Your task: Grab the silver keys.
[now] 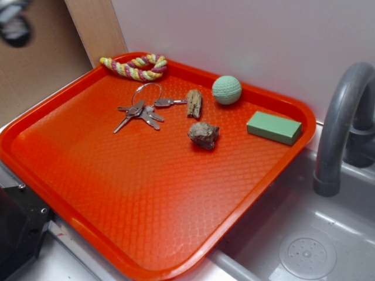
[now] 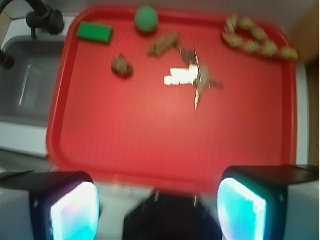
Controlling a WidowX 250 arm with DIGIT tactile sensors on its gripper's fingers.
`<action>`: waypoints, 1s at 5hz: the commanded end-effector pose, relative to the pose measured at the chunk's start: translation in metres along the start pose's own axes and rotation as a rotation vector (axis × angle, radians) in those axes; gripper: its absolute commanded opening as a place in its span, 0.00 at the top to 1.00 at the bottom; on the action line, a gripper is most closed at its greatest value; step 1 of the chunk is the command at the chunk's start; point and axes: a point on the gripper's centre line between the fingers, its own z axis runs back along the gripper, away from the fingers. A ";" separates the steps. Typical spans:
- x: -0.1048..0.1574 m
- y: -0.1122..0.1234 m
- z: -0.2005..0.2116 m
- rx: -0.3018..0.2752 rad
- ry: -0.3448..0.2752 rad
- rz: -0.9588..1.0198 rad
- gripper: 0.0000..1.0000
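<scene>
With its jaws spread wide and empty, the gripper (image 2: 159, 205) sits well short of the silver keys (image 1: 142, 112) on the red tray (image 1: 146, 216) — flat and fanned, they could slide aside, or the brown stick (image 1: 194, 103) just beside them gets pinched instead.

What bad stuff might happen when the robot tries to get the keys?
1. One key of the silver keys points right at the brown stick and nearly touches it, so the gripper, open in the wrist view, might catch the stick too.
2. The keys lie flat and fanned out on the red tray, so the fingers might slide over them or pinch just one.
3. The wrist view is blurry, so aiming may be off.
</scene>
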 end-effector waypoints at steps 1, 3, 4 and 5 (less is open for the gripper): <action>0.060 0.031 -0.054 0.072 -0.014 -0.064 0.00; 0.094 0.046 -0.114 0.111 0.087 -0.067 0.00; 0.101 0.045 -0.139 0.123 0.166 -0.008 0.00; 0.106 0.041 -0.161 0.167 0.228 -0.031 0.00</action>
